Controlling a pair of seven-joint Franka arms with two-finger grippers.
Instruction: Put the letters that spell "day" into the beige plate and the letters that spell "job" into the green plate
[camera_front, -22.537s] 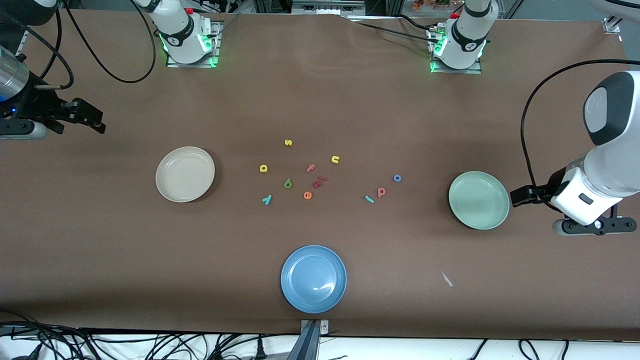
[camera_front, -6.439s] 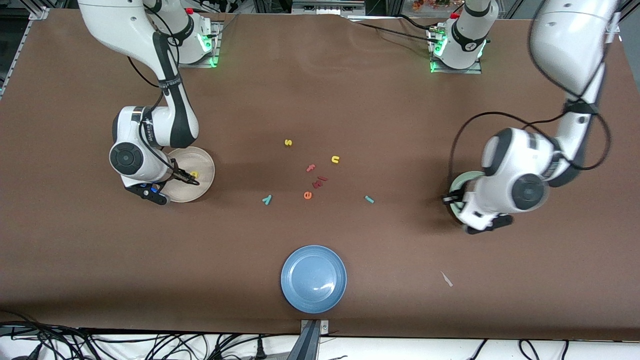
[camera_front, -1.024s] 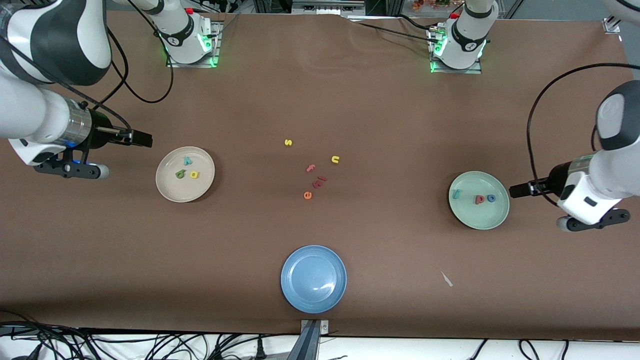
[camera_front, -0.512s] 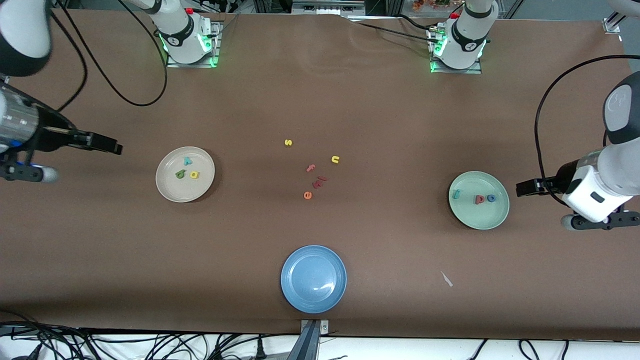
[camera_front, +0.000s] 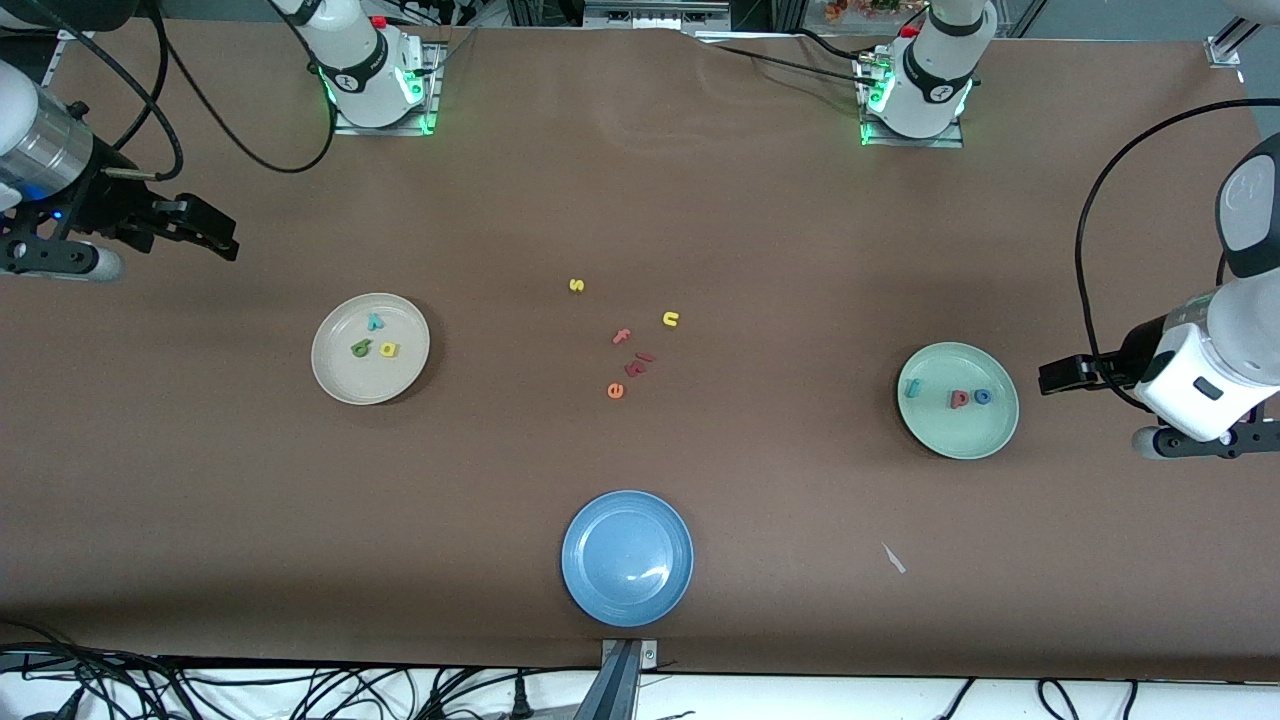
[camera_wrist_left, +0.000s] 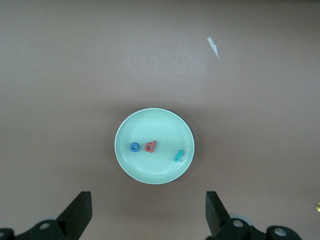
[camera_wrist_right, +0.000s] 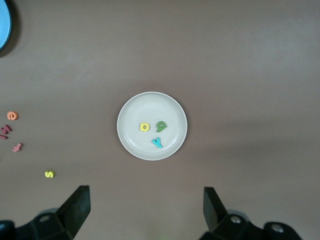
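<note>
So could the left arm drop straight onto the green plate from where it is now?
Probably yes. The left pincer, open and empty, hovers beside the green plate toward that arm's end of the table, and only the three small letters lie in the plate.

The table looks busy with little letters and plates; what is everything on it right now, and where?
beige plate: one, cream, toward the right arm's end.
"day" letters: three, yellow, green, teal, in the beige plate.
green plate: one, pale sage, toward the left arm's end.
"job" letters: three, teal, pinkish-red, blue, in the green plate.
blue plate: one, nearest the front camera.
loose letters: six, yellow, pink, dark red, orange, mid-table.
paper scrap: one, white.
left end effector: open, beside the green plate.
right end effector: open, over bare table.
</note>
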